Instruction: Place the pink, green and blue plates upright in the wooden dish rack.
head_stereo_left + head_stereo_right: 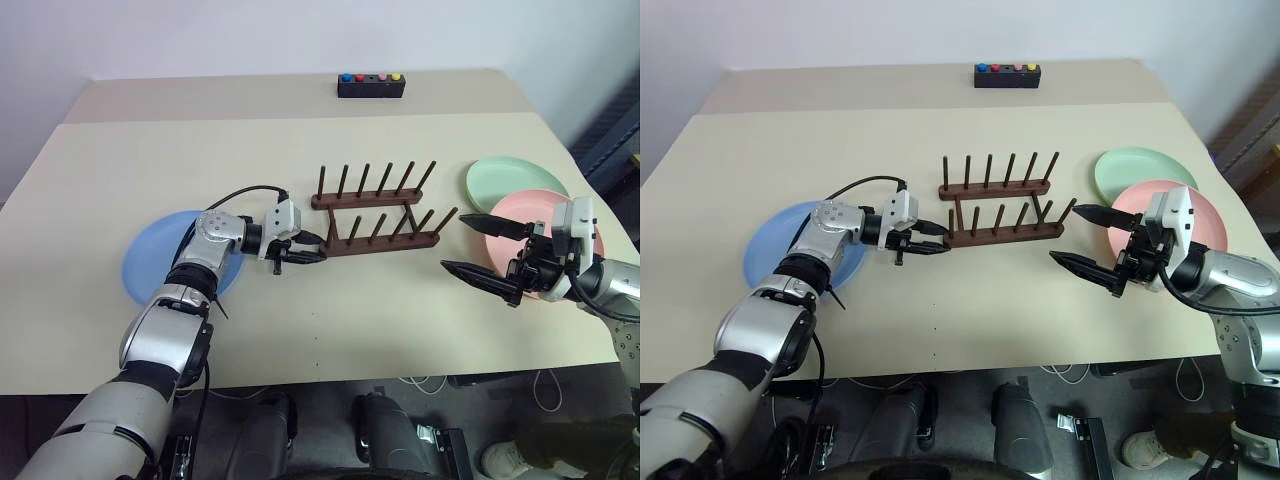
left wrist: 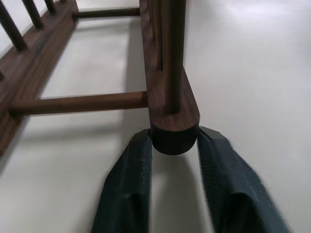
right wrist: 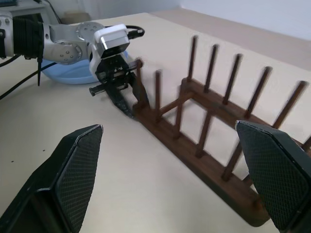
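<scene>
Wooden dish rack (image 1: pixel 375 212) | left gripper (image 1: pixel 305 250) straddling rail end, grip unclear | right gripper (image 1: pixel 487 250) spread wide, apart

Beige table (image 1: pixel 400 310) — rack in the middle, plates off to both sides.
The wooden dish rack (image 1: pixel 375 212) stands empty near the centre. From it, the blue plate (image 1: pixel 150 262) lies flat at about 8 o'clock, the green plate (image 1: pixel 500 180) at 2 o'clock and the pink plate (image 1: pixel 535 215) at 3 o'clock — overlapping the green one's near edge. A small black box with coloured buttons (image 1: pixel 371 86) sits at 12 o'clock, by the far edge.
</scene>
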